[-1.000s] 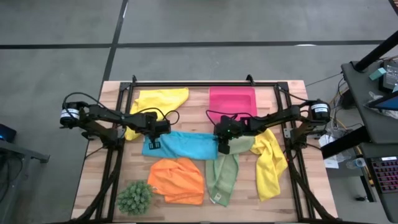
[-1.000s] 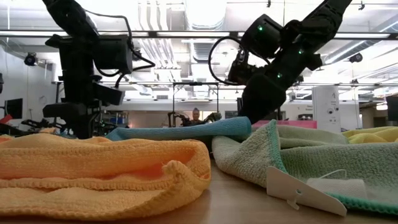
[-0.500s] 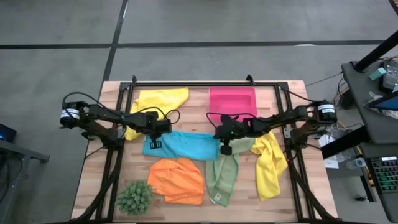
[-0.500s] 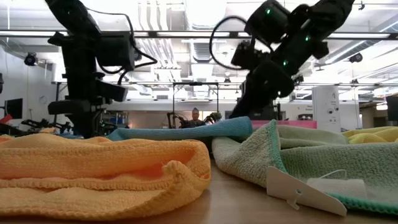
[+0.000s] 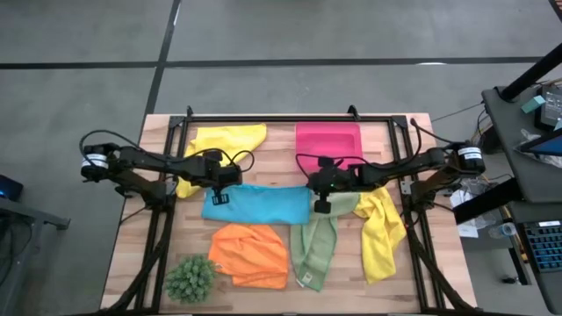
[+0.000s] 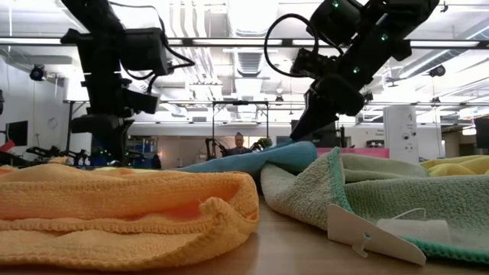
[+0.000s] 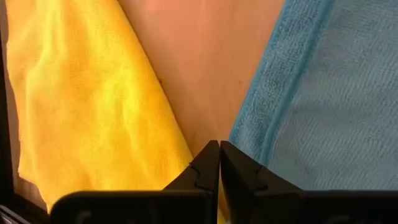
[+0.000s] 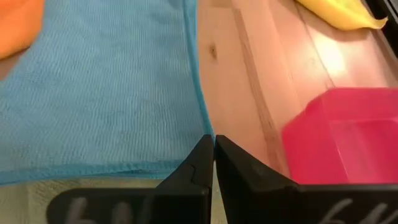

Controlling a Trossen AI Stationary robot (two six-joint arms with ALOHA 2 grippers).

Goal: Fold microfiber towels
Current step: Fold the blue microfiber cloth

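Observation:
The turquoise towel lies spread flat mid-table. My left gripper is shut at its far-left corner. My right gripper is shut at its far-right corner. An orange towel and a sage green towel lie crumpled in front of it. One yellow towel lies at the far left, and another yellow towel lies at the right. My left gripper pinches the turquoise towel's far-left corner between its two fingers, which point down from above. The towel lies on the table beside them. My right gripper pinches the towel's far-right corner between its two fingers, slanting down from the right. That end is raised a little and the cloth slopes down toward the left.
A pink tray stands at the far edge, right behind my right gripper. A spiky green plant ball sits at the near left corner. Black frame rails run along both sides of the table.
Both grippers have gone a little toward the far edge, my right one also up and to the right. The turquoise towel now has its right end lifted.

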